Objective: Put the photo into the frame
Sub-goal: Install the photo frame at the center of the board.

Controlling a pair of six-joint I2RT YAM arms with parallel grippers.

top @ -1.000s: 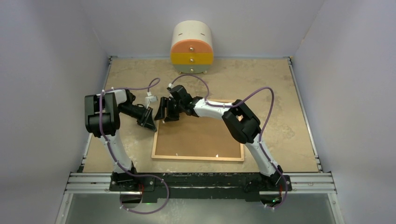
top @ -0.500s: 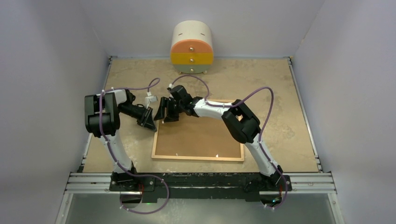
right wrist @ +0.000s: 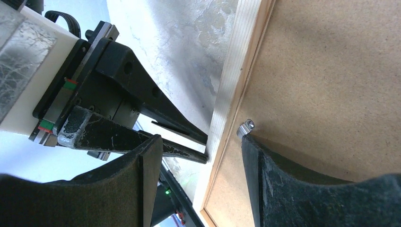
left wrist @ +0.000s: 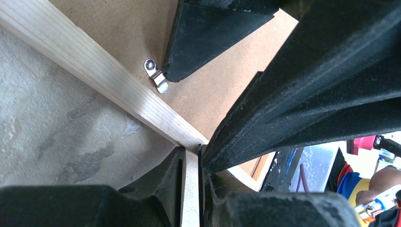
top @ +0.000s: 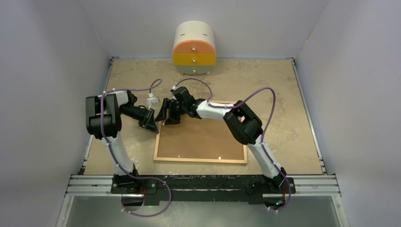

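The frame [top: 198, 161] of light wood lies flat on the table with its brown backing board [top: 203, 137] facing up. My left gripper [top: 151, 125] is shut on the frame's left border [left wrist: 94, 71], near its middle; the wood strip shows between its fingers [left wrist: 191, 156]. My right gripper [top: 168, 114] is open just above that border, also near its middle, straddling it. One of its fingertips [right wrist: 248, 142] touches a small metal tab [right wrist: 245, 127] on the board. The photo is out of view.
A round cream, orange and yellow drawer cabinet [top: 194, 48] stands at the back of the table. Purple cables loop over both arms. Grey walls close in the left, right and back sides.
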